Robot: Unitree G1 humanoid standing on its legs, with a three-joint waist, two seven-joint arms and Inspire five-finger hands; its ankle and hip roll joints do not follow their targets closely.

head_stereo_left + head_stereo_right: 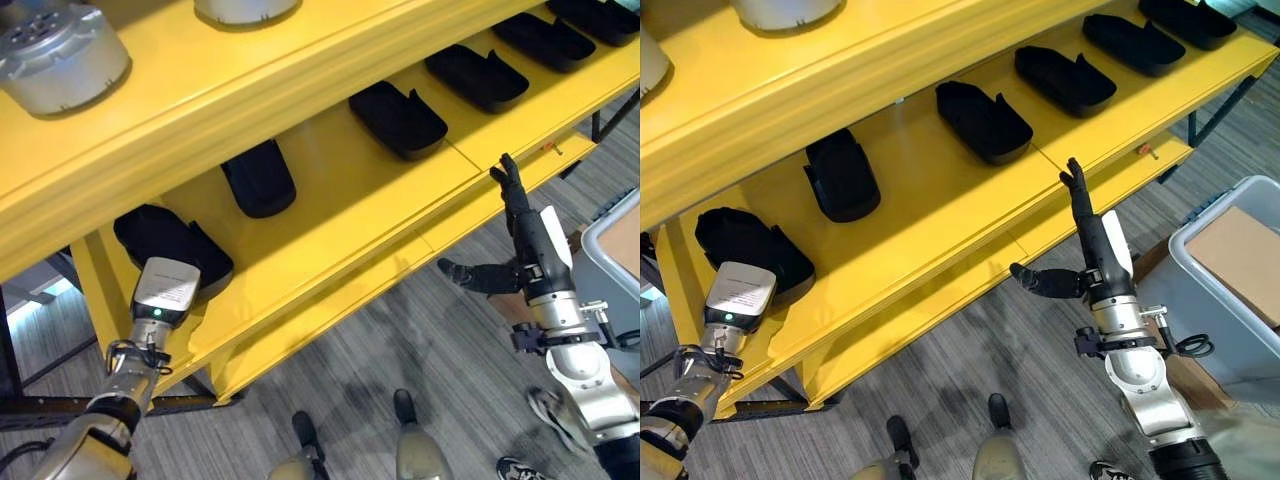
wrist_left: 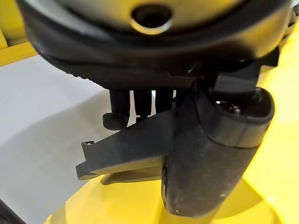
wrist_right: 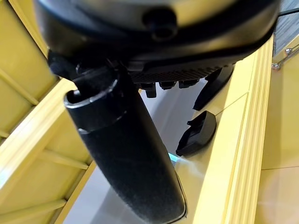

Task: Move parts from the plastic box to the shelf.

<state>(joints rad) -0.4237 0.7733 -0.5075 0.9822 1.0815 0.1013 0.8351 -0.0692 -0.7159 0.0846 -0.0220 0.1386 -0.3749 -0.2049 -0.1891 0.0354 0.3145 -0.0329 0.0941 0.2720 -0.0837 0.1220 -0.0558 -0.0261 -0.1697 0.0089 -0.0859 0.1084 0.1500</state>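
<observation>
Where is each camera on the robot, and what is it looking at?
Left eye view: on the head, looking down at the yellow shelf with black parts; left hand and right hand show.
Right eye view: beside it, same scene, plus a grey plastic box.
Left wrist view: on the left wrist, along its fingers onto a black part.
Right wrist view: on the right wrist, past its thumb at the shelf.
Both eyes share the shelf and both hands.
</observation>
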